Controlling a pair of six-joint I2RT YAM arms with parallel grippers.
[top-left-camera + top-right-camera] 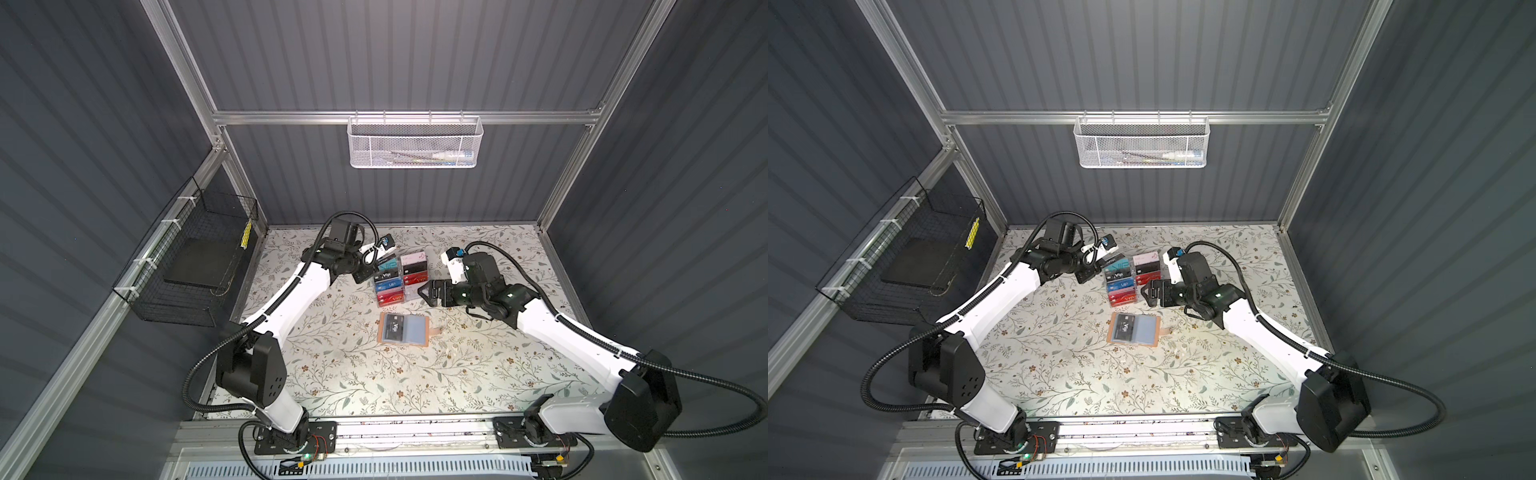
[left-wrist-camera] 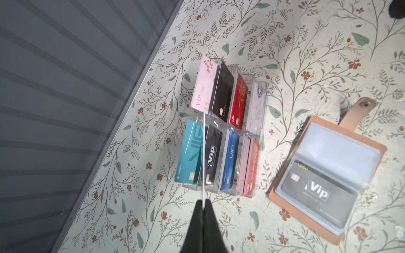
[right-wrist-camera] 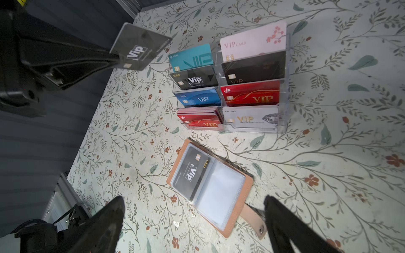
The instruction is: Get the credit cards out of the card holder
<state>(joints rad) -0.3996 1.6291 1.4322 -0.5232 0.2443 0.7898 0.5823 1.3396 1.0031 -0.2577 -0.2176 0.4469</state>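
Black card (image 3: 140, 47) is pinched edge-on in the left gripper (image 2: 203, 203); the right gripper (image 3: 194, 199) is spread wide, empty. Misaligned, the card could be jammed on the acrylic rack (image 3: 282, 122), seemingly just ahead.

Light falls from overhead, brightest on the middle of the floral tabletop (image 1: 332, 374); the corrugated walls (image 1: 83, 124) are dim. Both top views are soft and bow at the edges. In the right wrist view the right gripper (image 3: 192, 200) shows as dark, blurred fingers (image 3: 105, 223), and glare whitens the card holder (image 3: 248, 181) pockets.
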